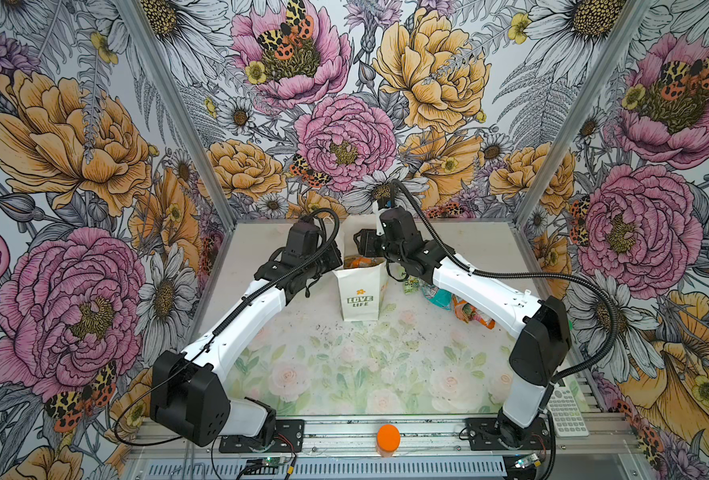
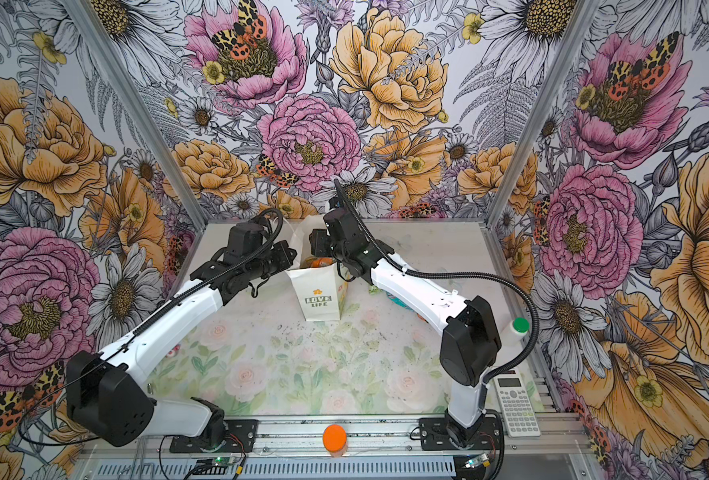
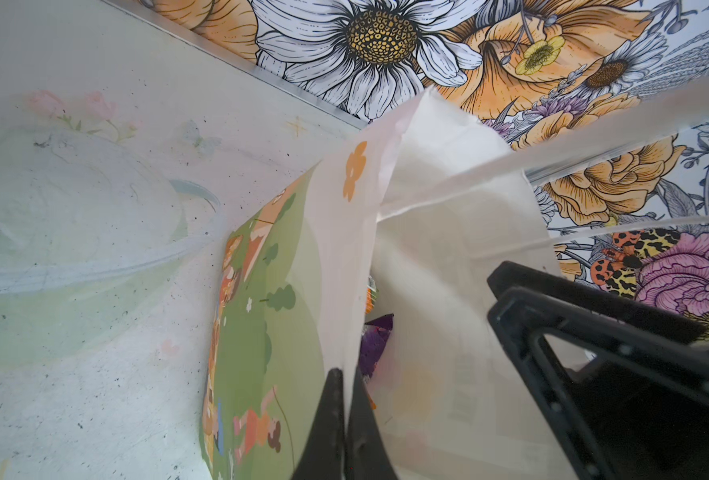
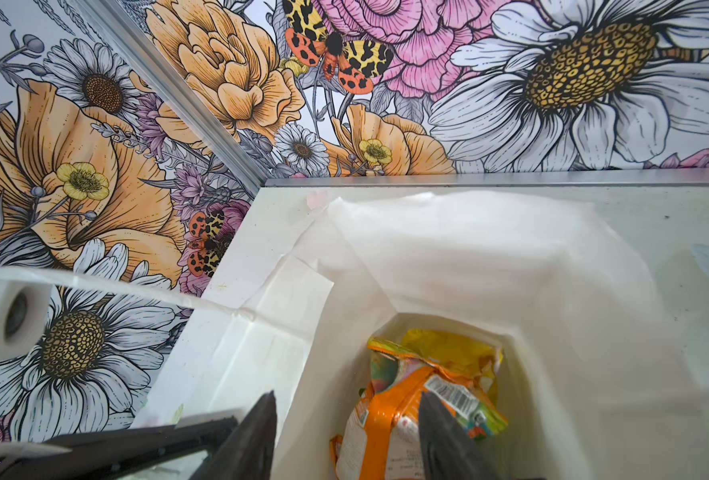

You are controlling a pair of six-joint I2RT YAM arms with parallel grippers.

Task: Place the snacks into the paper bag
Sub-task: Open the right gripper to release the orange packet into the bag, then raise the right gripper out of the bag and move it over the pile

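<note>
Our left end effector (image 3: 346,374) clamps the paper bag (image 1: 359,299) by its rim, we judge to hold its mouth open. Our right end effector (image 4: 346,395) hangs released over that mouth, an orange packet (image 4: 390,415) lying inside. More snacks (image 1: 444,297) lie on the worktop (image 1: 344,365) beside the bag.

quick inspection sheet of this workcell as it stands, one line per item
surface: pale floral mat, dark specks
job's things: paper bag upright, orange-and-white packet and others inside; more snacks on mat under right arm
clutter: orange-lidded jar, calculator, green-capped bottle at the edges
tools: left tool shut on bag's rim; right tool open at bag's mouth
cables: black corrugated hoses along both arms
surroundings: floral-print walls
</note>
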